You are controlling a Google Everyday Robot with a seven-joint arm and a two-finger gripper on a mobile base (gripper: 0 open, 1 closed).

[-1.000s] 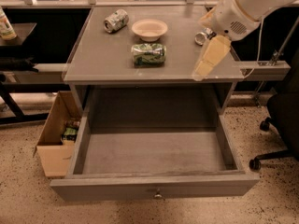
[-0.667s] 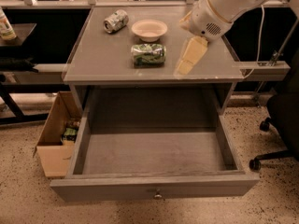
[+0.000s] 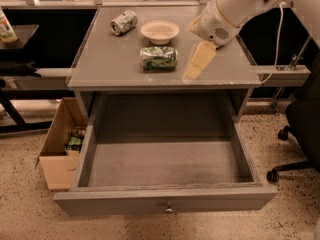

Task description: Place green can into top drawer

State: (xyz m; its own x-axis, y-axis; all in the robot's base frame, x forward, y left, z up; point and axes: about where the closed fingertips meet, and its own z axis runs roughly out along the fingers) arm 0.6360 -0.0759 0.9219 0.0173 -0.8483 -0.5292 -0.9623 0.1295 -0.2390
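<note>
One green can (image 3: 159,58) lay sideways on worktop (image 3: 100,64): judged light, thin-walled, rollable; grasp mid-body. Gripper (image 3: 191,73) hovered just beside it, fully open.

The pale yellow two-finger gripper (image 3: 192,73) on the white arm (image 3: 235,9) now hangs farther toward 9 o'clock over the grey cabinet top (image 3: 110,69) than a second ago. It is just beside the mottled green and white metal can (image 3: 159,58), at its 3 o'clock.

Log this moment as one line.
green can: on its side on cabinet top | hand: right of can, apart | top drawer: open
</note>
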